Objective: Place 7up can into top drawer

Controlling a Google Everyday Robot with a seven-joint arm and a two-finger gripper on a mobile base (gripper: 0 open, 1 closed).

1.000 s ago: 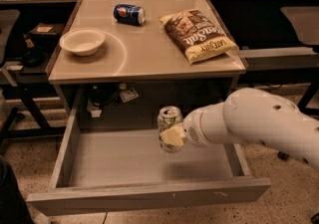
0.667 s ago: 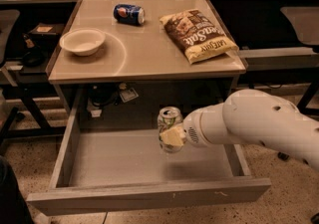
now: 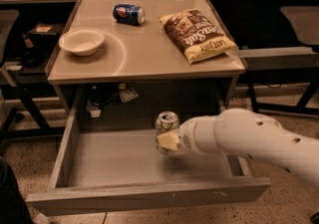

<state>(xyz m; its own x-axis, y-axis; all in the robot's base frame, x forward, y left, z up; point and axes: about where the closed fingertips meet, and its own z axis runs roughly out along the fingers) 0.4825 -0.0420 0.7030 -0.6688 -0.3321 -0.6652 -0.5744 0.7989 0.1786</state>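
Observation:
The 7up can (image 3: pixel 166 122), white and green with a silver top, stands upright in my gripper (image 3: pixel 168 140), held above the floor of the open top drawer (image 3: pixel 124 161). My gripper is shut on the can, its pale fingers (image 3: pixel 168 142) wrapped around the lower half. My white arm (image 3: pixel 249 138) reaches in from the right across the drawer's right side. The drawer is pulled fully out below the desk, with its flat front panel (image 3: pixel 149 195) nearest the camera.
On the desk top (image 3: pixel 144 54) lie a dark blue Pepsi can (image 3: pixel 128 13) on its side, a white bowl (image 3: pixel 81 42) and a bag of chips (image 3: pixel 198 35). Chairs and desk legs stand on both sides. Cables and a tag hang behind the drawer.

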